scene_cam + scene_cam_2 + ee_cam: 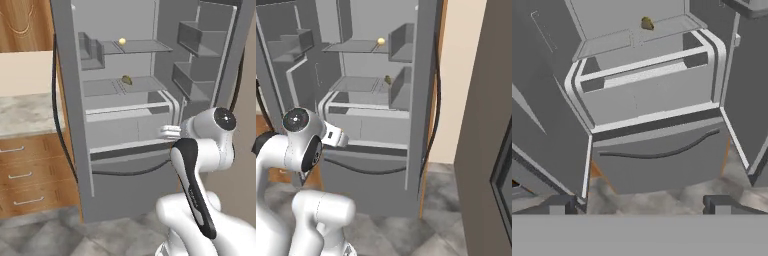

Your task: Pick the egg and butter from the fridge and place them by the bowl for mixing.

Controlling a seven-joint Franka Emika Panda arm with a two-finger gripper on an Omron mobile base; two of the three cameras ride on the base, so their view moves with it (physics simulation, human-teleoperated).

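Observation:
The fridge (75, 125) stands open in front of me. The egg (122, 41) (381, 41), a small pale-yellow ball, rests on the upper shelf. One shelf below lies the butter (127, 79) (388, 79) (647, 23), a short olive-yellow piece set back from the shelf's front edge. My gripper (639, 206) is open and holds nothing; its tips are spread wide. It hangs low in front of the fridge drawers (166, 132), well below and short of both items. The bowl is out of view.
The fridge door (202, 60) with racks stands open on the right. A bottom drawer (662, 165) with a curved dark handle faces the hand. A marble counter (25, 112) over wooden drawers (30, 172) lies to the left. A dark tall unit (488, 130) stands to the right.

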